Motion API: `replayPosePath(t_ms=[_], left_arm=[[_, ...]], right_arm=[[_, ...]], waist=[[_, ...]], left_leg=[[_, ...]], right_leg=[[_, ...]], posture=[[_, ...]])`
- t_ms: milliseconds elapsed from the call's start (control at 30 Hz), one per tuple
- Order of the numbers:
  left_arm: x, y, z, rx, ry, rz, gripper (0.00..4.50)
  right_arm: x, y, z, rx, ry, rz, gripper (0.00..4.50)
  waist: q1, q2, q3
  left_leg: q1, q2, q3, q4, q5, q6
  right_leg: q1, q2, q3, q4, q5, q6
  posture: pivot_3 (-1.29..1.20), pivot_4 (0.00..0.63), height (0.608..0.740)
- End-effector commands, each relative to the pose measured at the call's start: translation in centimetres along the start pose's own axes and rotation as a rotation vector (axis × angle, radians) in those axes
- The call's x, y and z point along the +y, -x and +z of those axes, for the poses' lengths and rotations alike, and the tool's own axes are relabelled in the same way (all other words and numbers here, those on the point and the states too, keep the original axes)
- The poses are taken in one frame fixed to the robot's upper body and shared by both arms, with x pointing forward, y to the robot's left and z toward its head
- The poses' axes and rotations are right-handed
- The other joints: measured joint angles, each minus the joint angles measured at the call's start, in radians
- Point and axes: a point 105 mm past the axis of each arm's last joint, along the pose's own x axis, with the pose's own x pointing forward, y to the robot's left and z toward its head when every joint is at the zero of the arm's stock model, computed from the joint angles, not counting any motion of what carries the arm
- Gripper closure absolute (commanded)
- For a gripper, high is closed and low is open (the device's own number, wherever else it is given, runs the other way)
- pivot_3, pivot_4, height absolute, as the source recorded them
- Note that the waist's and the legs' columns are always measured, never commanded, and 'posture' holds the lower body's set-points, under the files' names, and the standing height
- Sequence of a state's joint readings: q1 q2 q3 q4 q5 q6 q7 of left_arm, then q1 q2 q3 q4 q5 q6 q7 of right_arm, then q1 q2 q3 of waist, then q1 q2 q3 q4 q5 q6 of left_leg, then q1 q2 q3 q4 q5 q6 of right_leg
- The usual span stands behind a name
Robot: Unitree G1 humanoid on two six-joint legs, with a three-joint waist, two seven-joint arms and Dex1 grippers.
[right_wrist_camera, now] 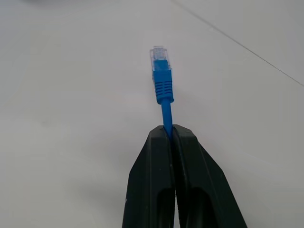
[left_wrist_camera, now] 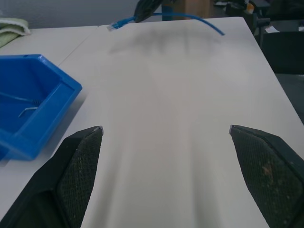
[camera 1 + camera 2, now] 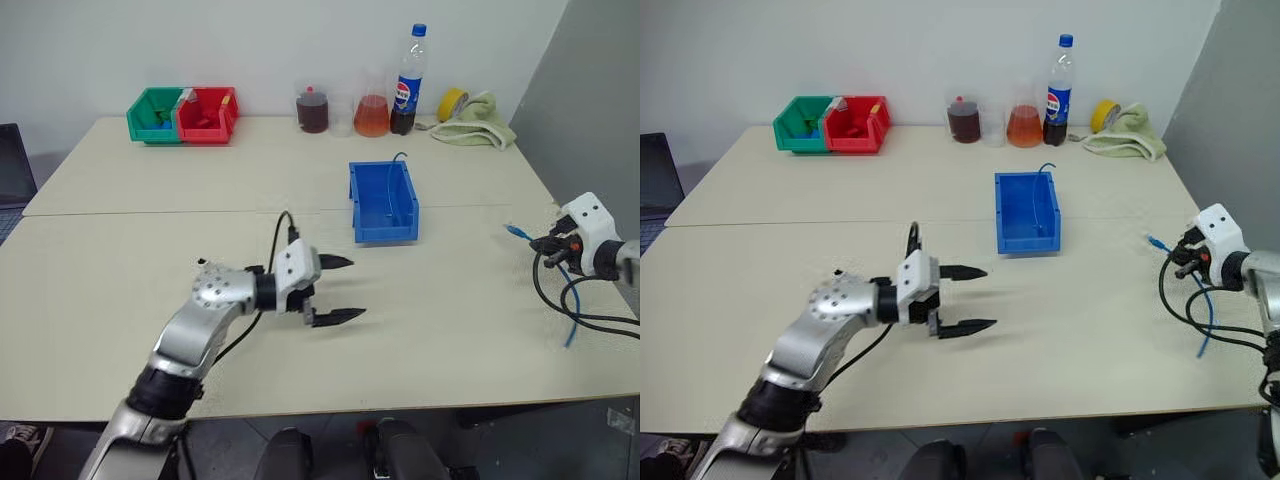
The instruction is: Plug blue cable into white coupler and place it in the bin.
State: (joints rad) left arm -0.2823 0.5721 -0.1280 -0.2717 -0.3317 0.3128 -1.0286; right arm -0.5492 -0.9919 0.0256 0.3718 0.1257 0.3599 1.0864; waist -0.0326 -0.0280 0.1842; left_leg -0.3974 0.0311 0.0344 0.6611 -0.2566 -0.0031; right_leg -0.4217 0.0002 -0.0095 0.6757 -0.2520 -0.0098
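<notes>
Beige table [image 3: 120, 290] at 3 o'clock: right gripper [image 1: 168, 135] pinches the blue cable [image 1: 162, 80] (clear plug visible from the wrist); left gripper [image 3: 335, 290] spread, empty.

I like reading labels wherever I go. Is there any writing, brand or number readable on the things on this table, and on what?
No text reads clearly enough to quote.
Cola bottle: blue label with a round red, white and blue logo; its lettering is too small and blurred to read.
Green bin and red bin: no readable markings.
Blue bin: no writing visible.
Yellow tape roll: none visible.
</notes>
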Motion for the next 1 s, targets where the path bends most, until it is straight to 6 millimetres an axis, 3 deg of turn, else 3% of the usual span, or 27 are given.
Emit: replayPosePath(t_ms=[33,133,400,567,700,1000], left_arm=[[-0.3,2.3,0.7,-0.022,-0.01,0.132,0.0],[-1.8,4.2,0.1,0.004,0.04,0.214,0.0],[-6.8,10.1,-3.0,0.145,0.22,0.603,0.0],[-9.8,11.6,-4.4,0.177,0.351,0.861,0.0],[-10.7,11.4,-4.1,0.155,0.386,0.979,0.0],[-11.0,11.2,-4.0,0.141,0.388,1.068,0.0]], right_arm=[[3.7,-1.1,3.3,-0.097,0.158,0.216,4.44],[6.2,-2.6,5.1,-0.172,0.181,0.317,4.44],[14.0,-9.7,12.3,-0.406,0.247,0.474,4.44],[18.7,-12.5,15.2,-0.453,0.299,0.59,4.44],[20.8,-13.9,15.4,-0.436,0.372,0.654,4.44],[22.6,-16.5,16.1,-0.412,0.39,0.677,4.44]], waist=[[0.0,0.0,0.0],[0.0,0.0,0.0],[0.001,-0.001,0.0],[0.01,-0.002,0.0],[0.015,-0.003,-0.001],[0.0,-0.003,-0.001]], left_leg=[[0.001,0.0,0.0,0.0,0.0,0.0],[0.002,0.0,0.0,0.001,0.0,0.0],[0.004,0.002,0.0,0.0,0.0,-0.001],[0.003,0.0,0.0,0.001,0.0,0.0],[0.0,-0.002,-0.001,0.002,0.0,0.0],[0.001,0.0,0.0,0.001,0.0,0.0]], right_leg=[[0.0,0.0,0.0,0.0,0.0,0.0],[0.001,-0.001,0.0,0.002,0.0,0.0],[0.001,0.0,-0.001,0.004,-0.001,-0.002],[0.001,-0.002,-0.001,0.002,-0.001,-0.002],[0.0,-0.004,-0.002,-0.001,-0.001,-0.002],[-0.001,-0.002,-0.002,0.003,-0.003,-0.005]], posture=[[0.0,0.15,0.74],[0.0,0.15,0.74],[0.0,0.15,0.74],[0.0,0.15,0.74],[0.0,0.15,0.74],[0.0,0.15,0.74]])
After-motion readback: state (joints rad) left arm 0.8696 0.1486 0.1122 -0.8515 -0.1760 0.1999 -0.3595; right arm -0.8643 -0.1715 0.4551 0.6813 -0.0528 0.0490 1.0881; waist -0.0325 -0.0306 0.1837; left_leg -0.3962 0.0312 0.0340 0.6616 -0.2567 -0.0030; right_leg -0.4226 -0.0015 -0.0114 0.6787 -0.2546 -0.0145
